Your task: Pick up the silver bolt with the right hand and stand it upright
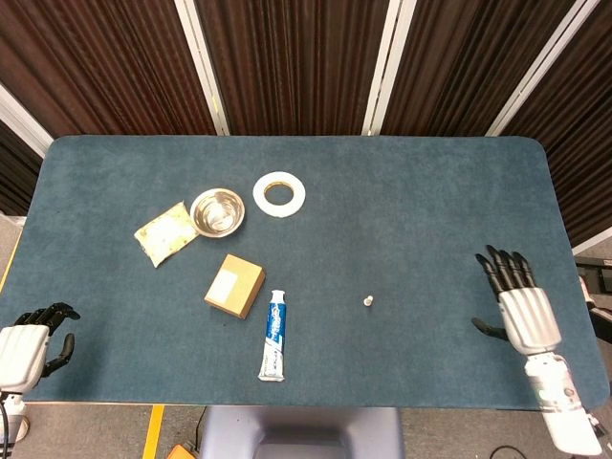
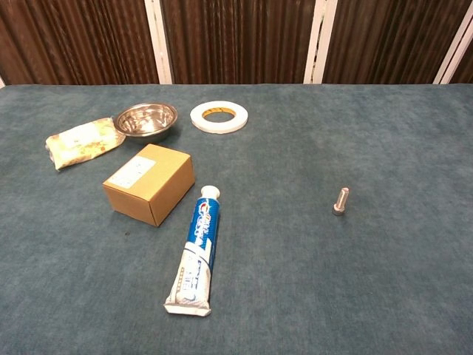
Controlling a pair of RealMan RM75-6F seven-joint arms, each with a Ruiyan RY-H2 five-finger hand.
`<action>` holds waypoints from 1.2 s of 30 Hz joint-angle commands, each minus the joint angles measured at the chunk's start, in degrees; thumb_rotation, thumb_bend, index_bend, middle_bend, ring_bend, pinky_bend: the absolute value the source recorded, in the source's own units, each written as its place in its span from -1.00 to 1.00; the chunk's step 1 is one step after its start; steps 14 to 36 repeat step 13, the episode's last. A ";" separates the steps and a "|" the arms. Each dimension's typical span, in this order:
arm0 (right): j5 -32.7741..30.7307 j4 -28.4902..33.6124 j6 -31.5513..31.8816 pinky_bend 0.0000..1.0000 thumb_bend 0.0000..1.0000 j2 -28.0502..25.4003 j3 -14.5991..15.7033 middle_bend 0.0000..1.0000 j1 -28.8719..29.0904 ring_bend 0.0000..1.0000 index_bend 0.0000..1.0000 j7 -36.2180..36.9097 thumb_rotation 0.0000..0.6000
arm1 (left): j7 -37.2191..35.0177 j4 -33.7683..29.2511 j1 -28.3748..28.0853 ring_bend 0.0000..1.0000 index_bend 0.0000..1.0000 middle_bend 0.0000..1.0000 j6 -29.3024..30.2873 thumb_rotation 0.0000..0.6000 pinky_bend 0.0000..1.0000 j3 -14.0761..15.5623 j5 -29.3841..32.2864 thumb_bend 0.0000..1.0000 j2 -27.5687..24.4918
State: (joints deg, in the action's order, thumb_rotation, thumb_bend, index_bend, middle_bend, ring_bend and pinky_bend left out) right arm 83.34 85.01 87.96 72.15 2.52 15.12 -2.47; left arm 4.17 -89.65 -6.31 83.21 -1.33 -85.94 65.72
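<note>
Small silver metal bolt (image 2: 341, 200) stands upright on the blue-carpeted bench (image 1: 402, 210), well apart from my right hand (image 1: 521, 308) (fingers spread, empty), so I judge only parking is left.

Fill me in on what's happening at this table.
Nothing is being handled right now. The silver bolt stands upright on the blue table, free of any grip. The right hand is off to the side near the table's edge, fingers spread and empty. The left hand sits idle at the opposite corner.
</note>
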 commanded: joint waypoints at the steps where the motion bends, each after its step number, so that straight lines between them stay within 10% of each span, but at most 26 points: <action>1: -0.68 -1.73 -0.14 -0.96 -0.76 1.02 -0.25 -0.87 -1.31 -1.00 -0.95 1.30 1.00 | 0.42 0.45 -0.18 -0.33 -0.23 -0.40 0.02 1.00 -0.24 0.01 -0.34 0.05 0.50; 36: 1.33 -3.94 -2.26 -0.96 -0.76 1.42 -1.58 -0.87 -2.23 -1.00 -0.96 4.12 1.00 | 1.24 1.40 -0.61 -0.34 -0.24 -0.41 -0.64 1.00 -0.23 0.19 -0.51 0.05 1.39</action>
